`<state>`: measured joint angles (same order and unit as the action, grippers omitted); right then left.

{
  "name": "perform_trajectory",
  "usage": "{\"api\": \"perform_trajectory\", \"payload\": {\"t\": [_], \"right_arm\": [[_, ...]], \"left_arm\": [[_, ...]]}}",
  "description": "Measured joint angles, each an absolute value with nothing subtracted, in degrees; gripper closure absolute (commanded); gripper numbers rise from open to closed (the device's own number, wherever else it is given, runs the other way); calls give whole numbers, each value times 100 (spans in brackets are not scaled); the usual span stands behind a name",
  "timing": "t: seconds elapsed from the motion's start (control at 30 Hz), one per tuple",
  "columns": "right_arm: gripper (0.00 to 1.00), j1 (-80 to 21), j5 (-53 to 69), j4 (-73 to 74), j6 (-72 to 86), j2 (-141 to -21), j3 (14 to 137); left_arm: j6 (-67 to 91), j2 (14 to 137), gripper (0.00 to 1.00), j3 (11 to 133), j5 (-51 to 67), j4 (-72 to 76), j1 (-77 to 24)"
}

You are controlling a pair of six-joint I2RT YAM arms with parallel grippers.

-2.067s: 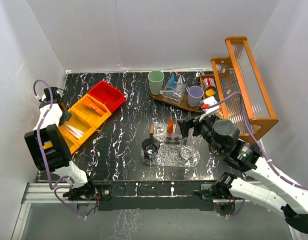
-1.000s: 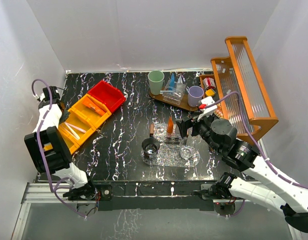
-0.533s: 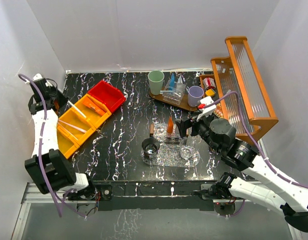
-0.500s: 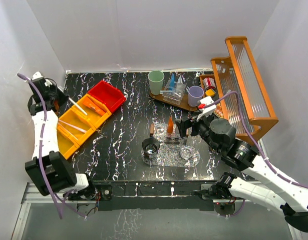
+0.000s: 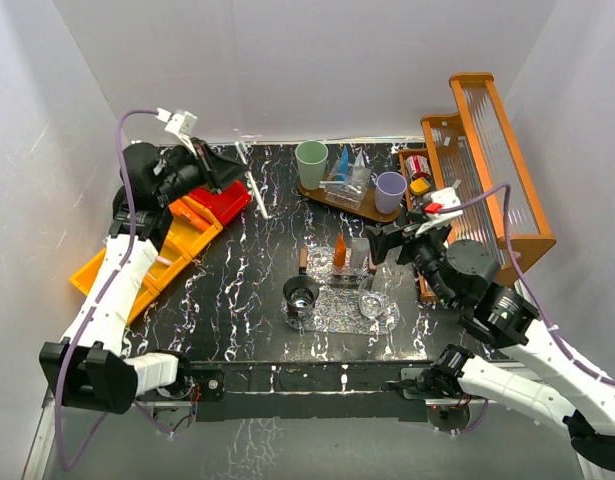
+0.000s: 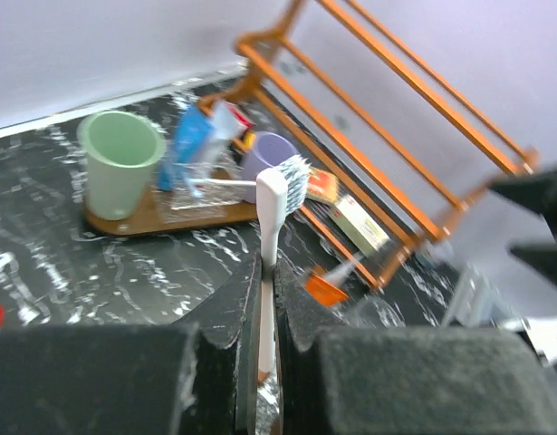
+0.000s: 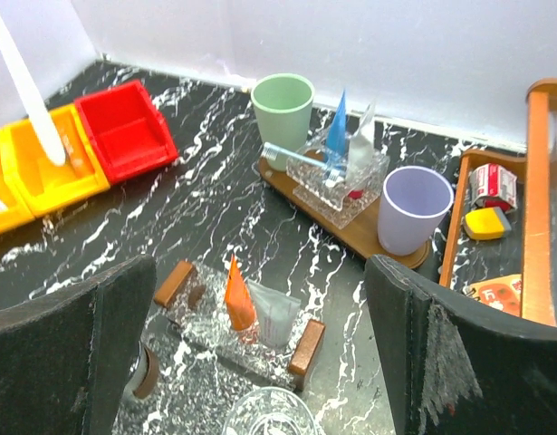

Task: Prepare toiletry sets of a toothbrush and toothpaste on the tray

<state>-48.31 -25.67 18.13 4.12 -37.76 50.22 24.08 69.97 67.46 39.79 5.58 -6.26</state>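
While the left hand (image 6: 267, 281) clamps its handle, the toothbrush (image 6: 271, 204) looks light, stiff.
Slippery plastic, likely; right hand (image 5: 384, 243) spread, empty.

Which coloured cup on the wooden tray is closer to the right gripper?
The lilac plastic cup, at the right end of the brown wooden tray, beyond the right gripper. The pale green plastic cup stands at the tray's left end, farther off.

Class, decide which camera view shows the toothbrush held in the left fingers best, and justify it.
Left wrist: the toothbrush fills the centre, bristles visible, pinched between the left fingers. Top external shows only a thin white stick; right wrist catches just part of it at the frame's corner.
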Motion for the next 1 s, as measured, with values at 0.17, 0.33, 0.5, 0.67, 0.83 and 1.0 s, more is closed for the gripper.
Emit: {"api": "perform_trajectory", "payload": {"t": [0.17,0.33,0.5,0.67,0.83,1.0], "right_arm": [[2,-4831,-2816,1772,456,-3546,5135],[2,-4831,-3052,1769,609,-3354,5205],[2,-4831,-3162,1776,827,-3323,5229],[2,-4831,-3175,1804,1031,-3306,5277],[2,-4831,-3179,1852,1120,-3214,5315],[2,-4831,-3181,1933,1199,-3111,5315]], "left_arm": [[1977,6410,100,6121,4633,1044,-1310],[1551,5992,100,5378,5030,1507,-2123],[1437,5878,100,4556,5170,2373,-2790],[1372,5981,100,4060,5059,2818,-3258],[1240,6163,100,3848,4790,2858,-3470],[1116,6173,100,3514,4501,2853,-3489]]}}
